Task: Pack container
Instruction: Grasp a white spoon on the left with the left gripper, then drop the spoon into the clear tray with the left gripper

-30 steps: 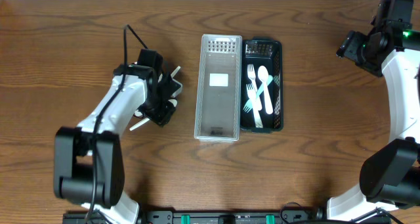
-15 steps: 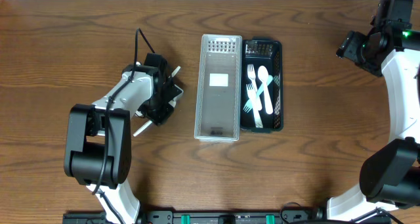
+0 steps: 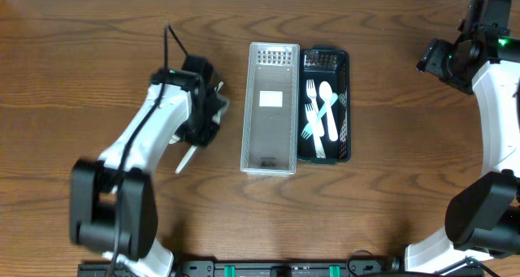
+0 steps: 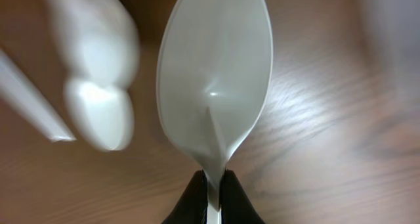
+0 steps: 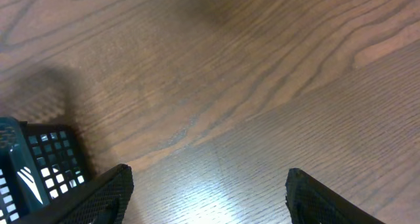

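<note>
Pinching a white spoon (image 4: pixel 213 86) by its handle, the left jaws hang over the desk (image 3: pixel 97 49) just left of the clear container (image 3: pixel 270 143); the black basket (image 3: pixel 344 98) beside it holds cutlery (image 3: pixel 319 114); the right jaws gape wide.

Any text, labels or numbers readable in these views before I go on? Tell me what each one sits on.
No text can be read in any view.
White label on the floor of the clear bin: too small to read.
White marks on the dark basket: not legible as letters.
</note>
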`<state>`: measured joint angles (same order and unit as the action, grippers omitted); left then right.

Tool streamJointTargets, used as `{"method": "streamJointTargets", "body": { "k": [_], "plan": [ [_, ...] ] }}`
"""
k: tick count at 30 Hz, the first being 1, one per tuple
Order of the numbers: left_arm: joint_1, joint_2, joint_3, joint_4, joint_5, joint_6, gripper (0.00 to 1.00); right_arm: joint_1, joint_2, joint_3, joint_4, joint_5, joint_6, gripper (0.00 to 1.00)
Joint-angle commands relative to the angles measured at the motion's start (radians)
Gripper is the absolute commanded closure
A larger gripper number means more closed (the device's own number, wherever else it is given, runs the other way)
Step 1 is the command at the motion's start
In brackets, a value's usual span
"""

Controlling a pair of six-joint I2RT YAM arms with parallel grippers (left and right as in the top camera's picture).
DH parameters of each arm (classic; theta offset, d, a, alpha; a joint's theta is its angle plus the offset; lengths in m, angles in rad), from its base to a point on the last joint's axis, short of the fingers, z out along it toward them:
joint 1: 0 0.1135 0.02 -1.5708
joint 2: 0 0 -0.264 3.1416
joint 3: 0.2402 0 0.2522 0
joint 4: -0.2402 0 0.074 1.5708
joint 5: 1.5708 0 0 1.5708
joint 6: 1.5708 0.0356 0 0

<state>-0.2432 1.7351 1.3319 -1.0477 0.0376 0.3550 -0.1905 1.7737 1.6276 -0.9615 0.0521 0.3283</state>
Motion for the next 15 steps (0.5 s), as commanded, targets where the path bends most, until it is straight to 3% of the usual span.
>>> {"method": "streamJointTargets", "body": {
  "k": [1, 9, 15],
  "plan": [
    [-0.042, -0.126, 0.082, -0.009, 0.007, -0.2, 0.94, -0.009, 0.005, -0.006, -0.002, 0.002, -0.011, 0.23],
    [-0.18, -0.208, 0.088, 0.193, 0.137, -0.483, 0.94, -0.009, 0.005, -0.006, -0.009, -0.008, -0.011, 0.23],
    [-0.274, -0.056, 0.083, 0.258, 0.135, -0.5, 0.94, -0.009, 0.005, -0.006, -0.013, -0.008, -0.011, 0.23]
  ]
}}
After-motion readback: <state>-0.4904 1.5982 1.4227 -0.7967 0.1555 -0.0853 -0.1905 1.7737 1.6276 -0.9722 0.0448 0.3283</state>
